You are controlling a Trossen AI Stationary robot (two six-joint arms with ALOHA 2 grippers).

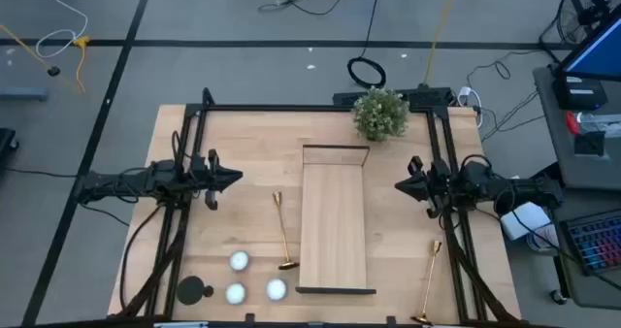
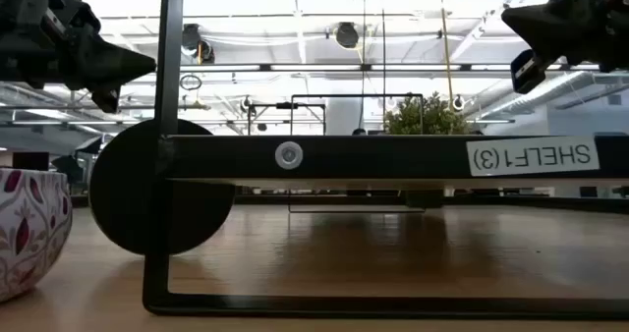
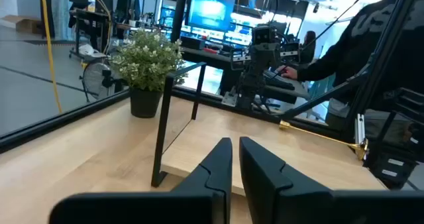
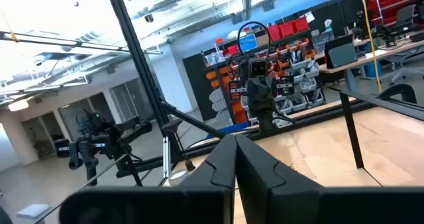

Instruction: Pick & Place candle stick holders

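Observation:
Two gold candle stick holders lie on their sides on the table. One (image 1: 281, 233) is left of the long wooden stand (image 1: 335, 221). The other (image 1: 430, 284) is near the front right corner and also shows in the left wrist view (image 3: 318, 132). A black round-based holder (image 1: 194, 291) sits near the front left corner; the dark disc (image 2: 128, 190) close in the low view is the left gold holder's base. My left gripper (image 1: 236, 180) hovers shut at the table's left. My right gripper (image 1: 398, 184) hovers shut at the right. Both are raised and hold nothing.
Three small white candles (image 1: 239, 261) lie between the black holder and the left gold one. A potted plant (image 1: 380, 113) stands at the far edge. A patterned bowl (image 2: 25, 229) is at the near left. Black frame bars (image 2: 383, 157) cross the low view.

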